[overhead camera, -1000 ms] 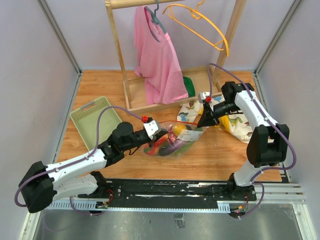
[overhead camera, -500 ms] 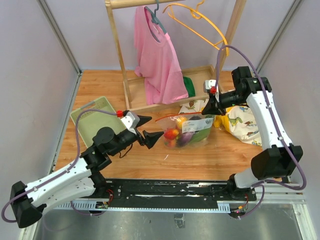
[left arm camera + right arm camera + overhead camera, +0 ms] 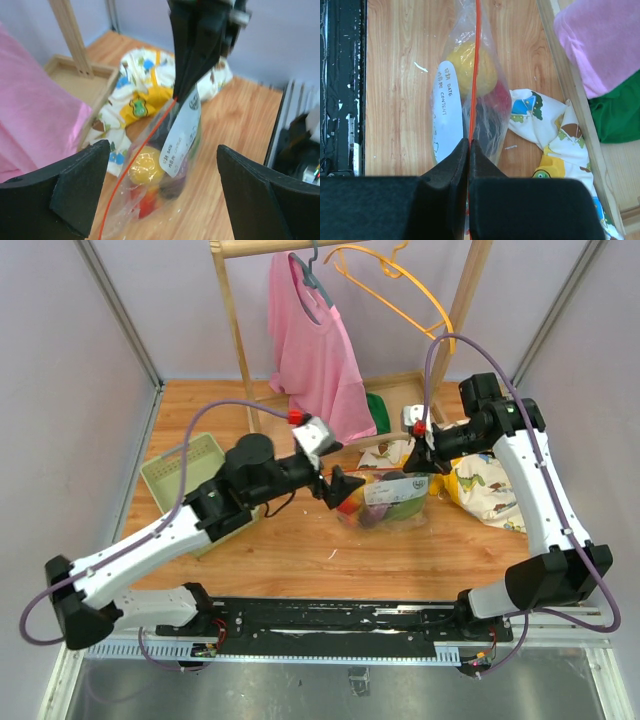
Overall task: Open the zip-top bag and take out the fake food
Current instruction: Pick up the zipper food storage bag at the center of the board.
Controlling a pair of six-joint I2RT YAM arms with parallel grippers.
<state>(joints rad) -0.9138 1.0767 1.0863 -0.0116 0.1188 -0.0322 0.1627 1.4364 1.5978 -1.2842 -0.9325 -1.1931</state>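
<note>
The clear zip-top bag point(image 3: 388, 502) hangs upright from one corner of its mouth, its bottom on the wood. My right gripper point(image 3: 419, 456) is shut on the orange-red zipper strip point(image 3: 476, 60); in the right wrist view the gripper point(image 3: 470, 142) has the strip pinched between closed fingers. The fake food sits low inside the bag: a yellow piece point(image 3: 145, 167), a red piece point(image 3: 144, 206), plus purple and green ones point(image 3: 395, 510). My left gripper point(image 3: 338, 488) stands open just left of the bag, its fingers point(image 3: 75, 185) wide apart and touching nothing.
A dinosaur-print cloth point(image 3: 482, 488) lies right of the bag. A pale green tray point(image 3: 183, 466) sits at the left, under my left arm. Behind stands a wooden rack point(image 3: 232, 330) with a pink shirt point(image 3: 315, 350), an orange hanger point(image 3: 400, 290) and a green cloth point(image 3: 378, 412).
My left gripper let go of the bag, opened wide and rose up beside it. My right gripper lifted the zipper corner, so the bag went from being held up between both grippers to hanging from my right one.
</note>
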